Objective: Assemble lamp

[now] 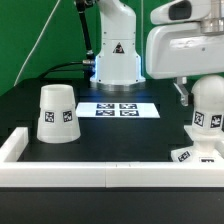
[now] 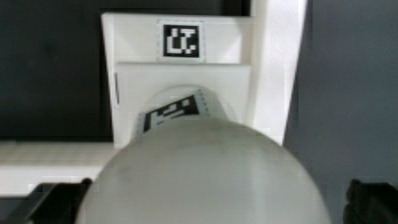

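Observation:
The ball-headed bulb [image 1: 207, 115] stands upright on the flat blocky base [image 1: 195, 155] at the exterior view's right, near the front rail. My gripper [image 1: 205, 95] hangs over the bulb, its fingers either side of the ball head with a small gap, so it is open. In the wrist view the bulb [image 2: 214, 170] fills the middle between the dark fingertips [image 2: 54, 203], and the base [image 2: 178, 42] with its tag lies beyond. The cone shade [image 1: 57, 113] stands on the table at the exterior view's left, far from the gripper.
The marker board [image 1: 118, 109] lies flat mid-table behind the parts. A long white rail [image 1: 100, 172] borders the table's front and turns back at the left corner. A white rail strip [image 2: 279, 60] runs beside the base in the wrist view.

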